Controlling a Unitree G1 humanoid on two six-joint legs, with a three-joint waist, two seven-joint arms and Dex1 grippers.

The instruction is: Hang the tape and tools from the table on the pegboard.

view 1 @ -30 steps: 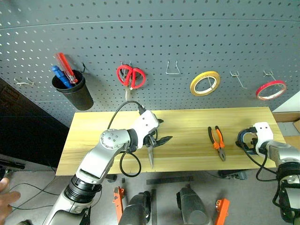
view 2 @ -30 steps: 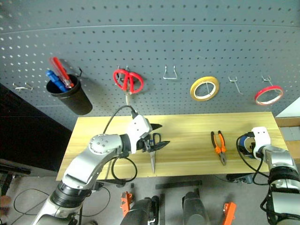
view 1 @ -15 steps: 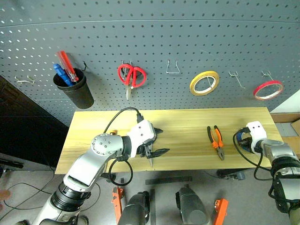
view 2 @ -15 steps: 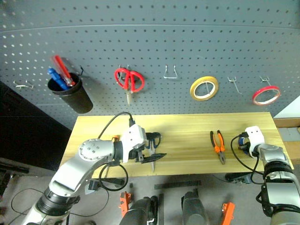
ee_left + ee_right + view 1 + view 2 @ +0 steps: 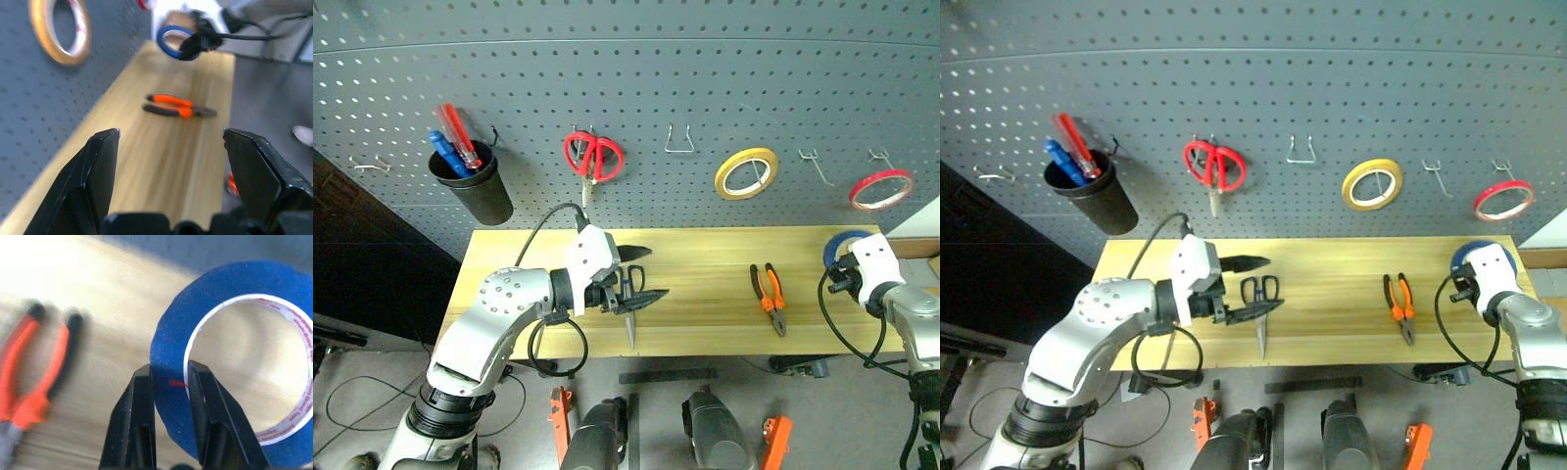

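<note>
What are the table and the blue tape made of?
The table looks like pale wooden planks: lengthwise grain and seams show, with a soft sheen. The blue tape looks like matte paper-like tape on a pale, probably cardboard core; hard to be sure.

Blue tape point(image 5: 230, 357) upright at table's point(image 5: 705, 257) right end, pliers point(image 5: 767, 297) and blue-handled scissors point(image 5: 1260, 304) flat on it

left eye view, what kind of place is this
Most likely a workshop or tool bench: a dark grey perforated pegboard with metal hooks carries red-handled scissors and a yellow tape roll, above a light wooden plank table where orange-and-black-handled pliers lie.
</note>
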